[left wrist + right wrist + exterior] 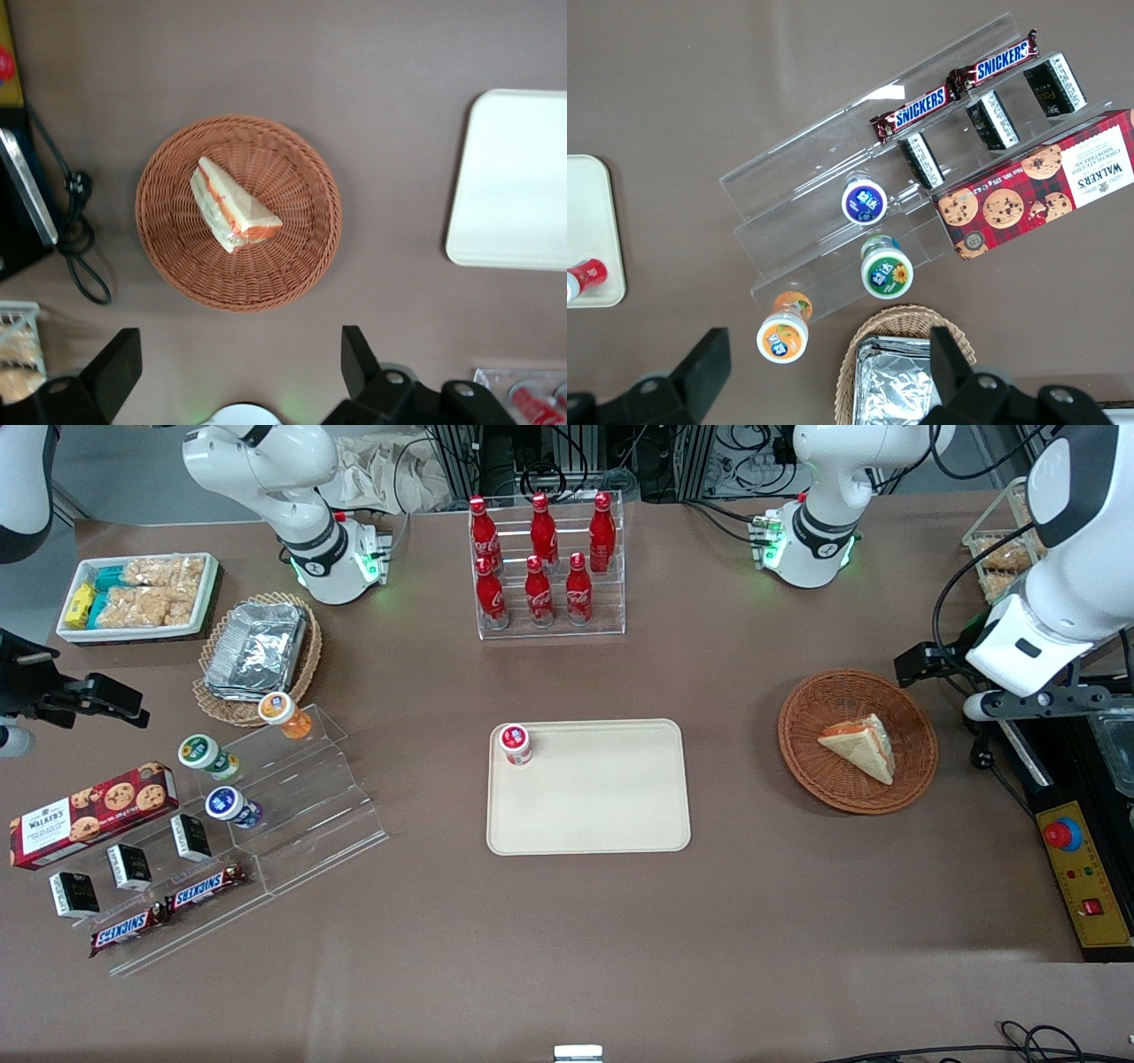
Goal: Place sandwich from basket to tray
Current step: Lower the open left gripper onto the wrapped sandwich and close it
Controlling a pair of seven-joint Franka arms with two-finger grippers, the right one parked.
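Observation:
The sandwich [859,746] [232,208], a white-bread wedge with orange filling at its cut edge, lies in the round reddish-brown basket [802,717] [297,257]. The cream tray [602,806] [518,177] lies flat near the table's middle, beside the basket toward the parked arm's end. My gripper [923,664] [235,359] hangs high above the table at the basket's edge, toward the working arm's end. It is open wide, its black fingers [356,356] apart with nothing between them.
A small red-capped pot [515,744] stands on a corner of the tray. A clear rack of red cola bottles [545,558] stands farther from the front camera. A yellow emergency-stop box [1083,872] and a black cable [81,252] lie at the working arm's end. Snack racks [266,815] fill the parked arm's end.

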